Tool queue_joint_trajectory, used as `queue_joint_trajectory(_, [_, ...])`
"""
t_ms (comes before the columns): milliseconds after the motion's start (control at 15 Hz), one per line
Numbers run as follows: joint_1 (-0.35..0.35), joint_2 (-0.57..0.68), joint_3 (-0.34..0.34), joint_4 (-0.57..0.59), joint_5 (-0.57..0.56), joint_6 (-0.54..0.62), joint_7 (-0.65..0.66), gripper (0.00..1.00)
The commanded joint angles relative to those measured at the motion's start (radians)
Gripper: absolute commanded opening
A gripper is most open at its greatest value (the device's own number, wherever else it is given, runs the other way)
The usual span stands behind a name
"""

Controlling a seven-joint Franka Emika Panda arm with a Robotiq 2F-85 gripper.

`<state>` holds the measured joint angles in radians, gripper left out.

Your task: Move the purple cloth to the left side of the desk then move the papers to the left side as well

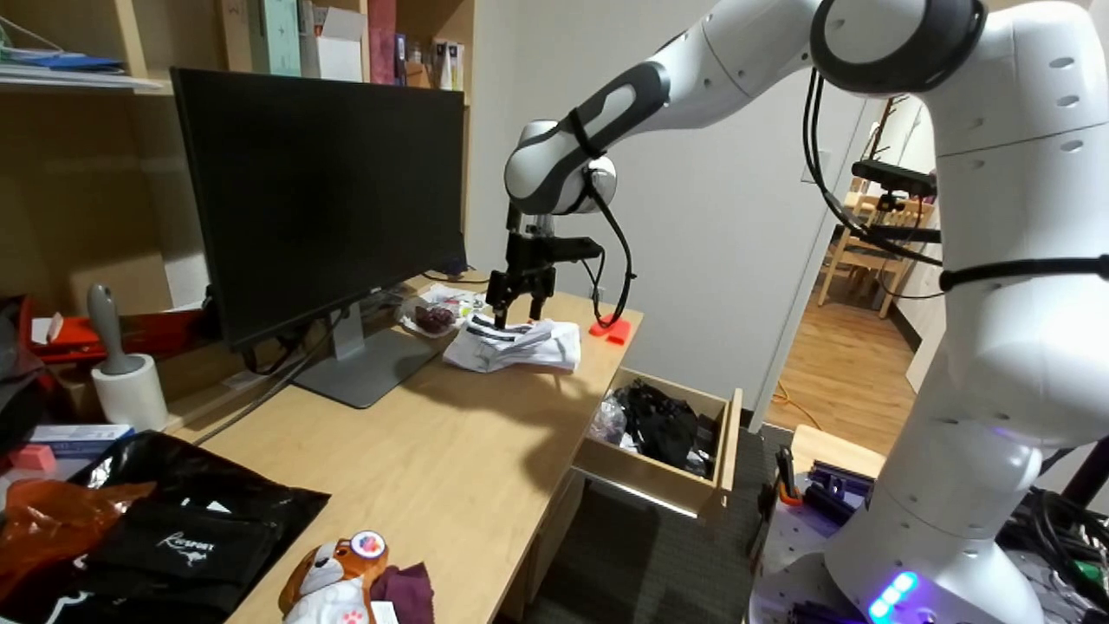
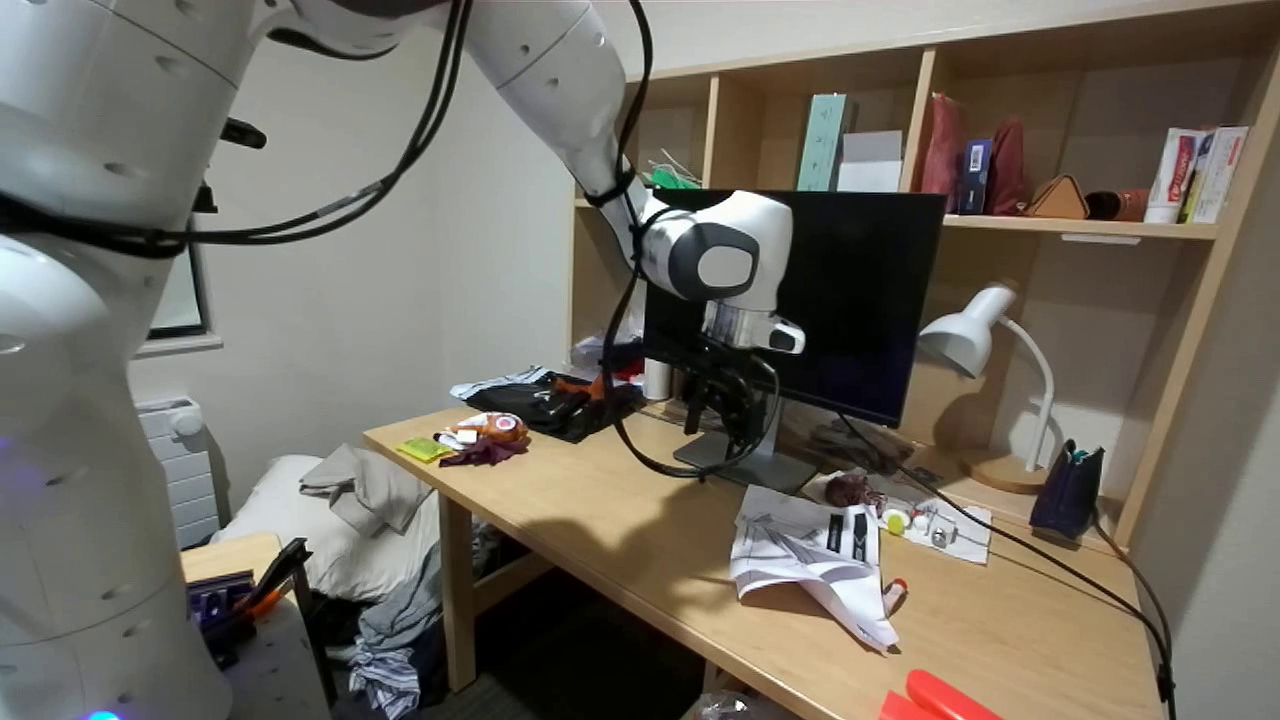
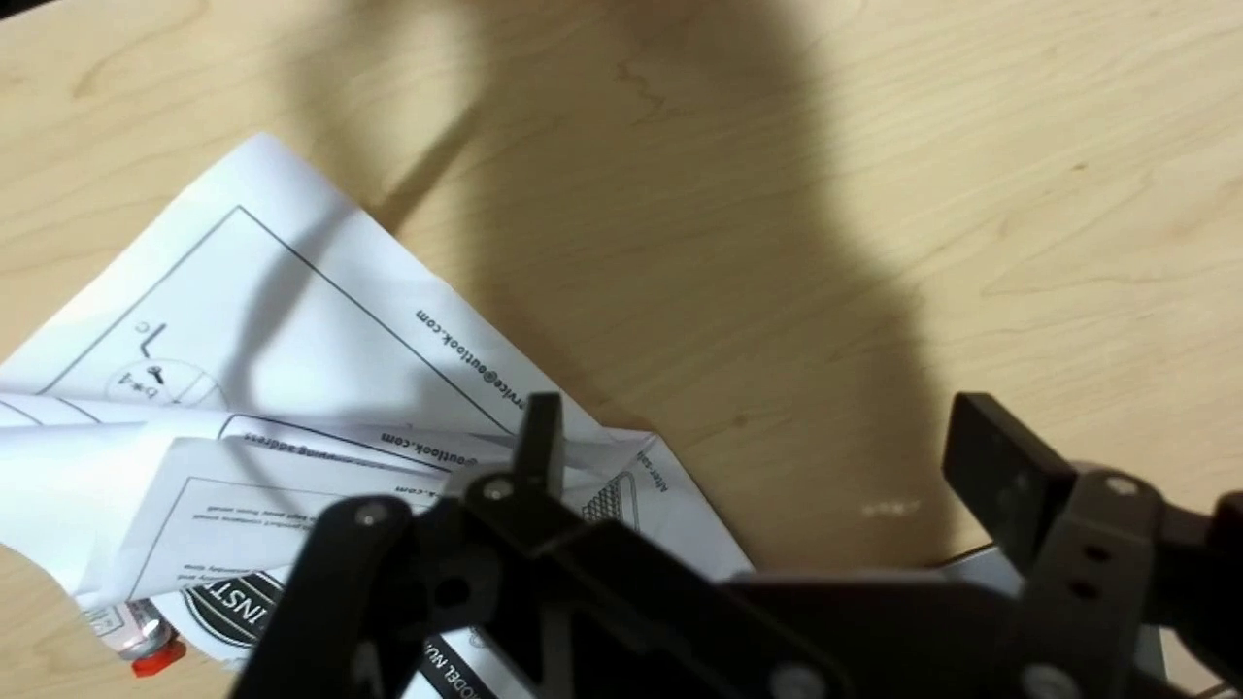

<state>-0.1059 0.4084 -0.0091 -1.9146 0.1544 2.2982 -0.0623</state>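
The purple cloth point(image 1: 409, 594) lies by the near end of the desk point(image 1: 416, 472) in an exterior view, partly tucked against a toy dog. A crumpled bundle of white papers point(image 2: 800, 548) rests farther along the desk, its edges raised and folded. My gripper point(image 1: 518, 317) hangs pointing down above the desk near the papers. In the wrist view the gripper point(image 3: 757, 427) is open wide, with nothing held between its fingers. Its left finger overlaps the edge of the papers point(image 3: 320, 330) there, while bare wood shows between the fingertips. Whether a finger touches the papers I cannot tell.
A black monitor point(image 1: 329, 199) on a grey stand point(image 1: 368, 373) rises behind the work area. Black bags point(image 1: 173, 529) and the toy dog point(image 1: 333, 576) occupy one end. A red object point(image 2: 935, 697), a lamp point(image 2: 965, 335) and a small red-capped bottle point(image 3: 146, 641) are also around. An open drawer point(image 1: 728, 451) juts out below.
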Motion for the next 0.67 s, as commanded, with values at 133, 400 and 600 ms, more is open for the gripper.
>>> queue_joint_trajectory(133, [-0.013,-0.038,-0.064,-0.072,0.036,0.097,0.176,1.0])
queue_joint_trajectory(400, [-0.026,-0.049,-0.108,-0.155,0.066,0.129,0.276,1.0])
queue_joint_trajectory(600, [-0.034,-0.08,-0.138,-0.237,0.09,0.215,0.32,1.0])
